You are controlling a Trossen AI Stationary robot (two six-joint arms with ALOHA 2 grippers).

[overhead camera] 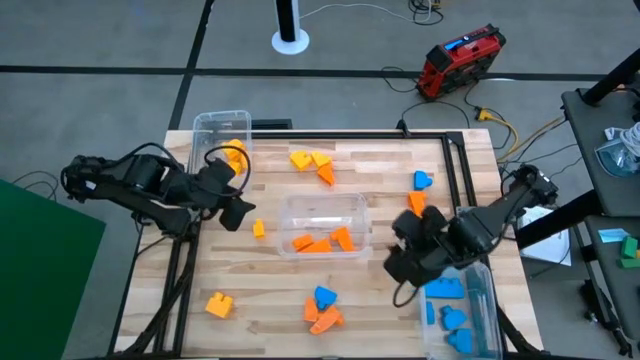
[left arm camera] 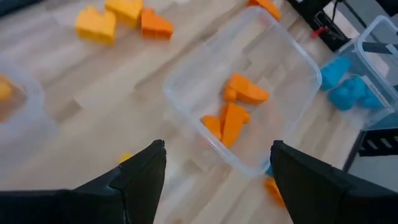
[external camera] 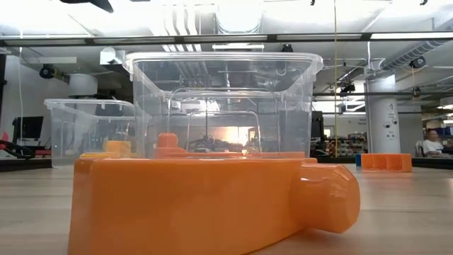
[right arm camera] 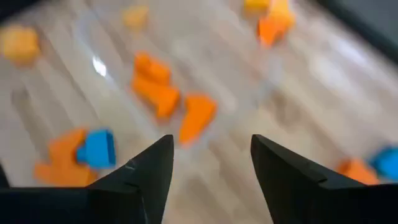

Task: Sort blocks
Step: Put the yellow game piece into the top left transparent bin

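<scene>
Grey floor surrounds the pale wood-plank tabletop; a red and black box with cables sits on the floor beyond it, a white round post base further left. Low view looks into a workshop with ceiling strip lights and a seated person at far right.

Three clear bins on the tabletop:
- middle bin, holds orange blocks
- far-left bin, yellow block inside
- near-right bin, blue blocks inside

Loose blocks:
- yellow and orange cluster on the far side of the middle bin
- blue piece with an orange piece just beside it, toward the right edge
- small yellow piece left of the middle bin
- yellow brick near the front left
- blue piece touching orange pieces at front centre; one large orange block fills the low view

Left claw: between the far-left bin and the middle bin, fingers spread, nothing held; wrist view shows the fingers apart.

Right claw: just right of the middle bin, beside the near-right bin, released; fingers apart and empty
</scene>
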